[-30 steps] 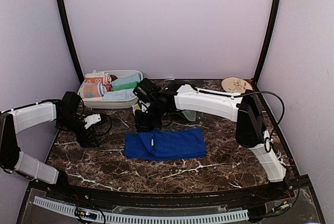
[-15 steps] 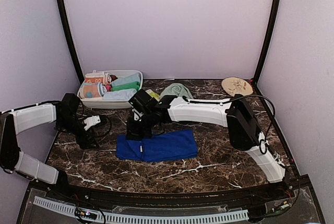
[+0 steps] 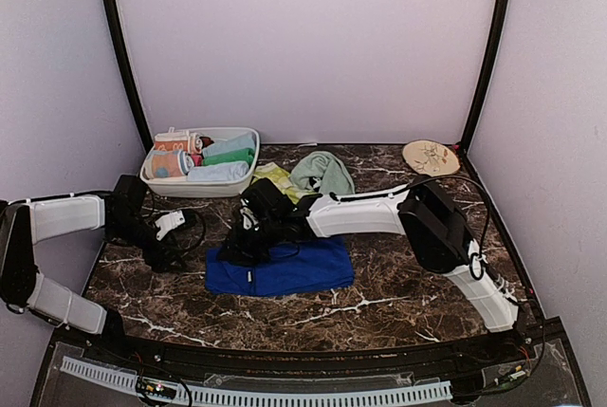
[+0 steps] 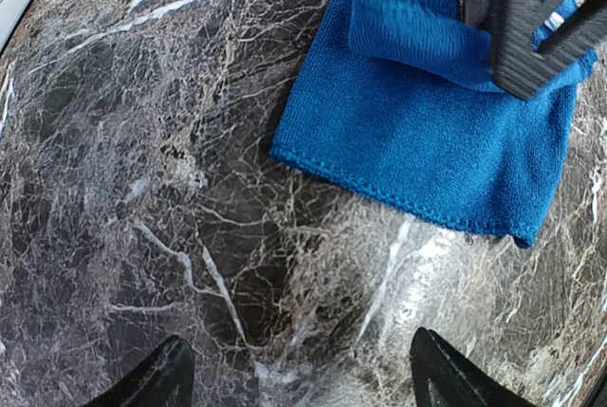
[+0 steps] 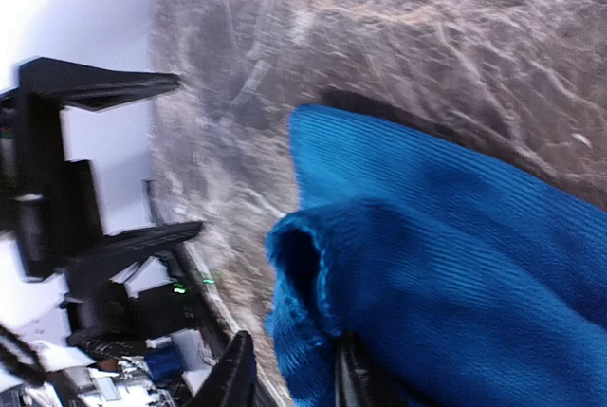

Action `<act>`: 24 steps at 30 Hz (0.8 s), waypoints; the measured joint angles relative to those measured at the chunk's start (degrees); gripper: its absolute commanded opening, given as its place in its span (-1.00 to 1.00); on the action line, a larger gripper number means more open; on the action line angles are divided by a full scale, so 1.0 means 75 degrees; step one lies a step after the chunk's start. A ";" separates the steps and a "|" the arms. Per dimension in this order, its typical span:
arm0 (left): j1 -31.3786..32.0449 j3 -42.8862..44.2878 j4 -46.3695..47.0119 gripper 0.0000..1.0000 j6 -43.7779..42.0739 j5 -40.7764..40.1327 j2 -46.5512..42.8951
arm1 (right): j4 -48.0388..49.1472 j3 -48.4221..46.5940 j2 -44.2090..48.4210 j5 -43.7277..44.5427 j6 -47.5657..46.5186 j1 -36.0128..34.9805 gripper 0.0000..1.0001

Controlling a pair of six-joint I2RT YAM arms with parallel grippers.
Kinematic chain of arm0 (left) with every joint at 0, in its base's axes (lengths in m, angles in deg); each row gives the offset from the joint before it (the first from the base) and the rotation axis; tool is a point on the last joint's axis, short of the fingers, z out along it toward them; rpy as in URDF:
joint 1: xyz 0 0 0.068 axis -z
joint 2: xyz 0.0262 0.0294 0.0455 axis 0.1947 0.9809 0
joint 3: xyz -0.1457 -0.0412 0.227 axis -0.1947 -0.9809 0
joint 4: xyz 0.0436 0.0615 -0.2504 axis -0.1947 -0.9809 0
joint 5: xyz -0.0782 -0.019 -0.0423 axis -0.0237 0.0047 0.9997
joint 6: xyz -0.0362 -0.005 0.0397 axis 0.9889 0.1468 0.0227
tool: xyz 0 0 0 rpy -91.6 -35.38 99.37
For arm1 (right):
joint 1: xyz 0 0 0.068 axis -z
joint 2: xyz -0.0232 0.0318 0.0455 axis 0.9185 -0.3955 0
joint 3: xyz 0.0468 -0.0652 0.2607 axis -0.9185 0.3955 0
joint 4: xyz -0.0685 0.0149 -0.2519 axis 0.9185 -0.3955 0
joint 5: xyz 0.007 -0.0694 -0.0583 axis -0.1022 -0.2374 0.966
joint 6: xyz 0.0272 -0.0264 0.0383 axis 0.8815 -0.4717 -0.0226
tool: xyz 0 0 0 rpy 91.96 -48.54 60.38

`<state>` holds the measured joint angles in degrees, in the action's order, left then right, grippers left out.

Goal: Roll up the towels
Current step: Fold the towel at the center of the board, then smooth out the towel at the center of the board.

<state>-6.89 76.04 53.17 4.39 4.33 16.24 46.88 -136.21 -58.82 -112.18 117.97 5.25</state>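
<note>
right pincer (image 5: 289, 380) releasing blue towel (image 4: 427, 141) fold, tips cropped, view blurred | left pincer (image 4: 303, 379) wide apart, empty

Blue towel (image 3: 280, 268): deep royal blue. Mint green towel (image 3: 322, 172): pale. Yellow-green towel (image 3: 273, 177): patterned. Plate (image 3: 430, 154): beige, patterned. Surface (image 3: 398, 293): dark brown marble, white veins.

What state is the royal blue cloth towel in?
Mostly spread: the royal blue cloth towel lies flat, one end folded over at the right gripper.
</note>
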 measured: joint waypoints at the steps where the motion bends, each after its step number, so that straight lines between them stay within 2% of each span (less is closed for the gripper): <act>1: 0.0000 -0.0003 0.0041 0.61 0.0012 0.0009 0.0032 | 0.0189 0.0044 -0.0003 -0.0070 0.0087 0.0003 -0.37; 4: 0.0000 -0.0003 0.0105 0.62 0.0035 0.0044 0.0070 | 0.1160 0.0519 0.0114 -0.0297 0.0245 0.0061 -0.37; 11: -0.0003 0.0289 0.0058 0.62 0.0233 0.0329 0.0102 | 0.2078 0.1702 0.1055 -0.0490 0.0396 0.0326 -0.37; 18: 0.0012 0.0778 0.0041 0.56 0.0606 0.0874 0.0525 | 0.1478 0.2684 0.2699 -0.0545 0.0428 0.0580 -0.37; 24: 0.0294 0.1323 0.0294 0.51 0.1049 0.0991 0.1201 | 0.0842 0.2780 0.2369 -0.0554 0.0440 0.0254 -0.37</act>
<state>-4.68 85.96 55.38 12.25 11.76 25.25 53.20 -115.35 -41.05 -116.33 121.27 7.16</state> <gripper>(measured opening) 0.762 0.315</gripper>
